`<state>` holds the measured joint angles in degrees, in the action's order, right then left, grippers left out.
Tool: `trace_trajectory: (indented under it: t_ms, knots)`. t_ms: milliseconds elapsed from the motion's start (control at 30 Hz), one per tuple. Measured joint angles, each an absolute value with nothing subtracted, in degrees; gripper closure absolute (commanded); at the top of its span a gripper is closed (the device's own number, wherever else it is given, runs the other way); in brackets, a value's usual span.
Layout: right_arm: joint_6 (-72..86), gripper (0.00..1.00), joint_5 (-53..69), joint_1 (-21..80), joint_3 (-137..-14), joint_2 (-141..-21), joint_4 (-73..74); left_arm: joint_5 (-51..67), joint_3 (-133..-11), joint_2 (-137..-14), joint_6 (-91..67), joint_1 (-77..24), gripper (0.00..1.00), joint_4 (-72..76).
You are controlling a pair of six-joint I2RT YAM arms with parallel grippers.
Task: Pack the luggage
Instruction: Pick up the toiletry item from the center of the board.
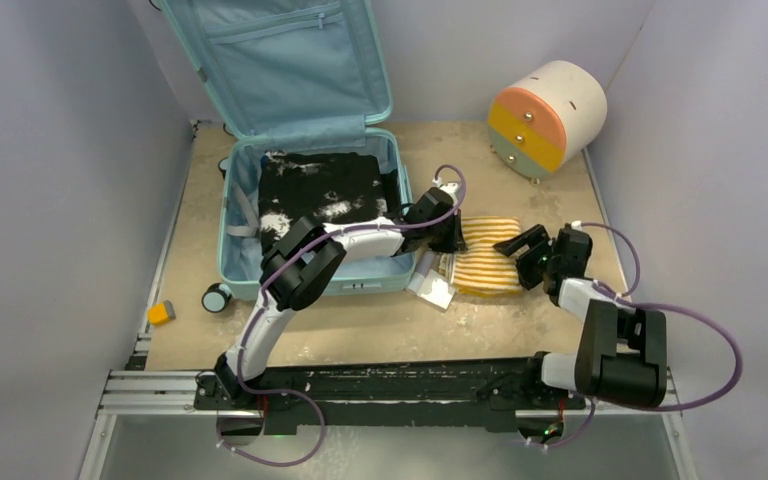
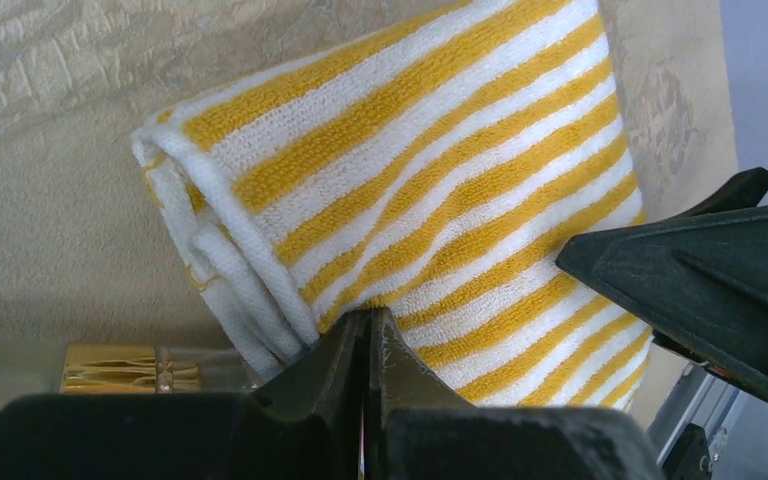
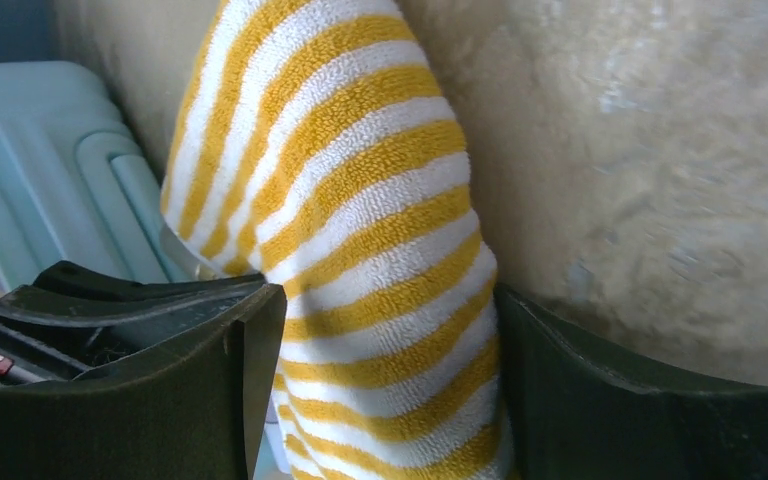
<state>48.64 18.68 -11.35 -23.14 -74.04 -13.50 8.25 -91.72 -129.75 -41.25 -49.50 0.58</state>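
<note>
Towel [image 1: 485, 268] lies just right of luggage [image 1: 310, 215]; left gripper [image 1: 453, 243] pressed together, touching it; right gripper [image 1: 522, 255] spread astride it.

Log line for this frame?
left gripper: shut at edge of striped towel | right gripper: open, straddling towel | suitcase: open, towel outside

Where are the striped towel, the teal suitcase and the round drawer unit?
striped towel [image 1: 487, 265]: top view, middle of its folded face.
teal suitcase [image 1: 282, 80]: top view, lining of its raised lid.
round drawer unit [image 1: 535, 128]: top view, its yellow drawer front.
</note>
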Motion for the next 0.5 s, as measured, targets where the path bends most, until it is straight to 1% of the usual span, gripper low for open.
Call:
trace_trajectory:
  t_ms: [100, 200, 333, 433, 500]
  knots:
    - [49.2, 0.30, 22.0, -11.4, -23.0, -76.9, -18.3, 8.2, -92.2, -130.0, -40.9, -49.5, 1.00, 0.5]
    - [49.4, 0.39, 24.9, -11.6, -22.3, -78.9, -22.0, 8.3, -92.7, -130.4, -40.8, -49.5, 1.00, 0.4]
    - [49.0, 0.57, 25.5, -11.7, -20.6, -78.5, -23.3, 8.3, -93.1, -130.6, -40.7, -49.5, 1.00, 0.0]
    - [48.1, 0.69, 25.0, -11.6, -19.5, -76.1, -21.1, 8.3, -93.2, -130.6, -40.6, -49.5, 1.00, -0.1]
    - [47.4, 0.79, 24.8, -11.6, -18.9, -73.4, -19.2, 8.3, -93.4, -130.7, -40.4, -49.6, 1.00, -0.1]
